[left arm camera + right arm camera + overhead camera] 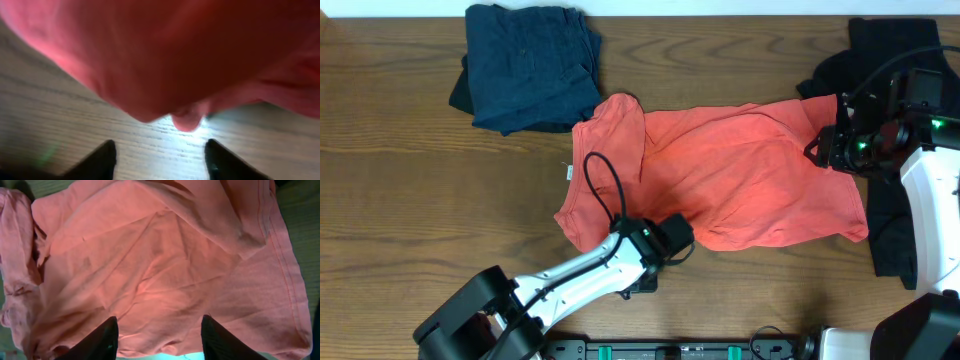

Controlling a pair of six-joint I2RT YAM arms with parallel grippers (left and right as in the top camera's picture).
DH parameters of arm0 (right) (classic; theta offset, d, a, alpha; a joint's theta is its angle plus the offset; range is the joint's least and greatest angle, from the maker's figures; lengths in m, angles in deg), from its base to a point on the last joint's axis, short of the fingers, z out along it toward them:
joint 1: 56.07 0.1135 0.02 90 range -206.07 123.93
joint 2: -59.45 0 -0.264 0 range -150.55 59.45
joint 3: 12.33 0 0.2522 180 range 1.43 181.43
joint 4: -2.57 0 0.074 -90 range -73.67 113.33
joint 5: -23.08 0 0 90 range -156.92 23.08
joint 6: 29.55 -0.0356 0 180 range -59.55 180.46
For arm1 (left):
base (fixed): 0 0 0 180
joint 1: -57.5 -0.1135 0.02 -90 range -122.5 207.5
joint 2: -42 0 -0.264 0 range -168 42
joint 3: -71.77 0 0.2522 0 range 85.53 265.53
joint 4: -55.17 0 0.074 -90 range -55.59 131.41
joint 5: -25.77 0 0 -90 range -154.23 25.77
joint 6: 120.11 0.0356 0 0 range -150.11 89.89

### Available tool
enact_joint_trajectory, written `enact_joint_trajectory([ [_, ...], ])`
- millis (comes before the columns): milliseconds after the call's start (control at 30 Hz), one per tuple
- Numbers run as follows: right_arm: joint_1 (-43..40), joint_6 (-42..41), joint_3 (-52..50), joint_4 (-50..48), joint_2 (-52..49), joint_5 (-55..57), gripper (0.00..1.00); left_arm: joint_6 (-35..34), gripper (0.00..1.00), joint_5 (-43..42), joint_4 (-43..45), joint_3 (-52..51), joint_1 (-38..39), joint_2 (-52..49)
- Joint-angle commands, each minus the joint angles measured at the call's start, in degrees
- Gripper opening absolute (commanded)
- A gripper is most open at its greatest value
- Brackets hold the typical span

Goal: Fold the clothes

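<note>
Shirt [740, 170]: crumpled, edge just ahead of left gripper [160, 147], whose parted fingers straddle bare table [45, 115]. Right gripper [159, 327]: fingers parted, shirt between and beyond them. Risk: left closing short, pinching nothing

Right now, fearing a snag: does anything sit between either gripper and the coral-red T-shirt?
Nothing visible does. The left gripper faces the near edge of the coral-red fabric T-shirt across bare wooden table; the right gripper hangs directly over its cloth.
</note>
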Motion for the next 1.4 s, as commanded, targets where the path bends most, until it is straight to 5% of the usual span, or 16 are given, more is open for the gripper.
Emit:
enact_joint_trajectory([
  [0, 0.44, 0.48, -0.17, -0.02, 0.59, -1.29, 0.49, -0.83, 0.46, -0.76, 1.22, -1.86, -0.20, 0.17],
  [467, 0.44, -0.02, -0.17, -4.72, 0.57, -3.61, 0.41, 21.59, 0.45, -3.58, 10.97, -1.86, -5.57, 0.15],
  [733, 0.48, -0.22, -0.17, -4.55, 0.57, -3.56, 0.39, 22.36, 0.06, -4.90, 12.09, -1.86, -9.88, -0.90],
  [1100, 0.48, -0.20, -0.17, -1.09, 0.57, -3.32, 0.37, 21.68, 0.06, -7.65, 3.15, 11.65, -12.55, 6.23],
  [1367, 0.48, 0.90, -0.17, 7.63, 0.57, 1.38, 0.43, 16.70, 0.06, -7.65, 8.79, 16.39, -21.33, 14.82],
])
